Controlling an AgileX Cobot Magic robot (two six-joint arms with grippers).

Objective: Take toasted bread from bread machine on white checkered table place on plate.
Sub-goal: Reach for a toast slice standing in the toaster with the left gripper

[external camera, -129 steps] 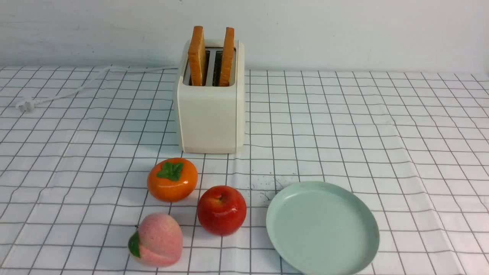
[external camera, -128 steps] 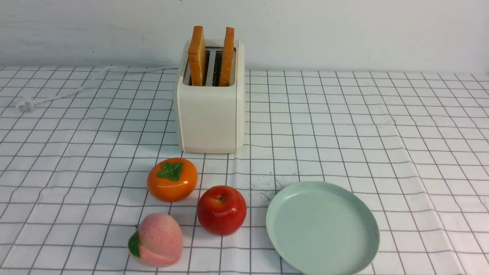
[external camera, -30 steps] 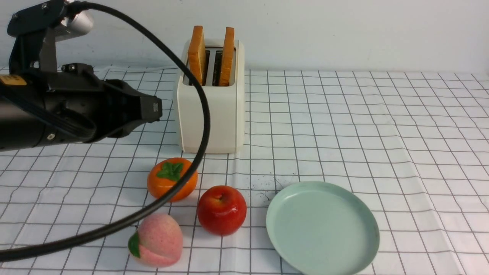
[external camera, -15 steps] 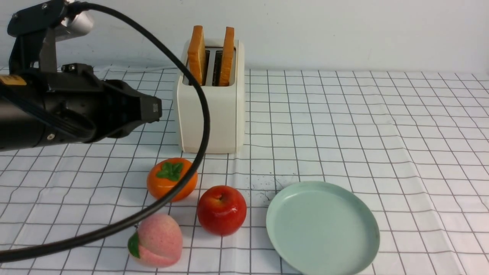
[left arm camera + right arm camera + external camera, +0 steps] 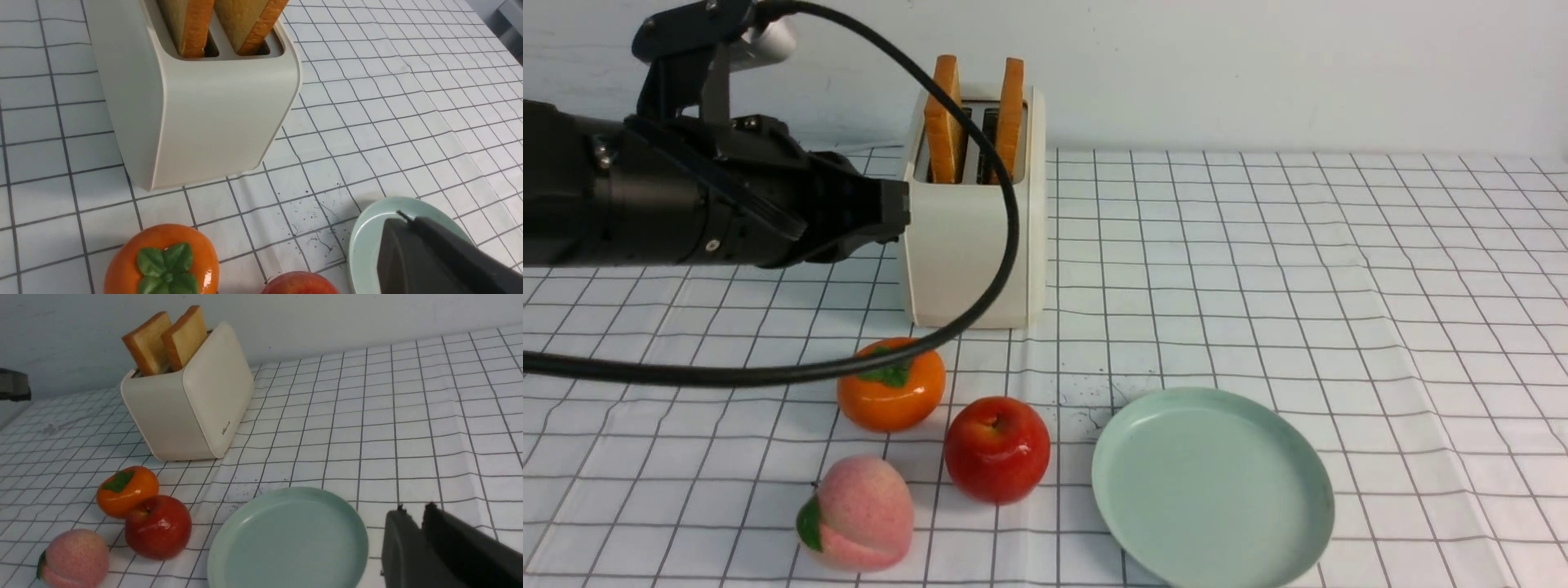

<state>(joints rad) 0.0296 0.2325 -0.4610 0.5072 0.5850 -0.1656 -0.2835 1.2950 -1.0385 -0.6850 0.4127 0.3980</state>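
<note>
Two slices of toasted bread [image 5: 946,122] stand upright in the slots of a cream bread machine [image 5: 972,245] at the back of a white checkered table [image 5: 1339,286], their upper halves sticking out above it. The left gripper [image 5: 894,214] reaches in from the left, its black fingers pressed together and holding nothing. In the front view its tip lines up with the machine's upper left wall, below and left of the bread. Its own wrist camera shows the tip [image 5: 398,216] apart from the machine. The right gripper [image 5: 413,510] appears only in its wrist view, high over the table with the empty mint-green plate [image 5: 1213,490] in sight and well apart from the bread. Its fingers sit close with a thin slit between them, and whether they touch cannot be told. An orange persimmon [image 5: 892,392], a red apple [image 5: 996,449] and a pink peach [image 5: 858,513] lie in front of the machine, left of the plate.
</note>
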